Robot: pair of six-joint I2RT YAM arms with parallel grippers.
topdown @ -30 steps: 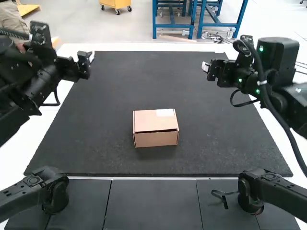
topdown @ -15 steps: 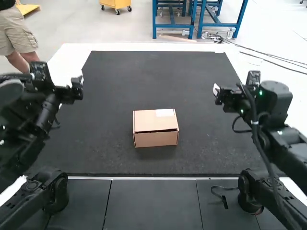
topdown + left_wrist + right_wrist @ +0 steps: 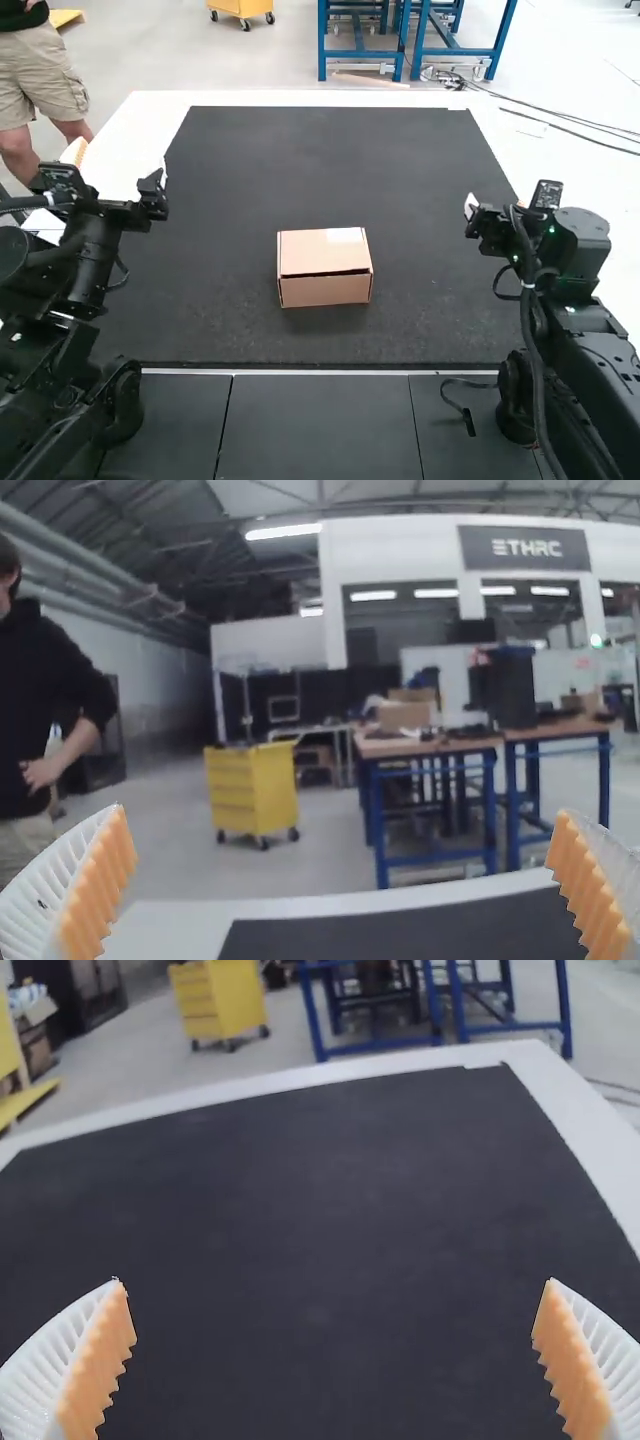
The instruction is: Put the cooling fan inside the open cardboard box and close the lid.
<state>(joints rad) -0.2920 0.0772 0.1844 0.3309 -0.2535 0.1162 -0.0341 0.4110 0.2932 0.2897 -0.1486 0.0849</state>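
Two jaws-wide, empty grippers, left gripper at the left edge of the mat, right gripper at its right, sit well apart from the box mid-mat, lid shut; fan presumably inside, so task looks done.

The right gripper hangs above the black mat, its white ribbed fingers with orange pads spread wide apart. The white table borders the mat's far edge.
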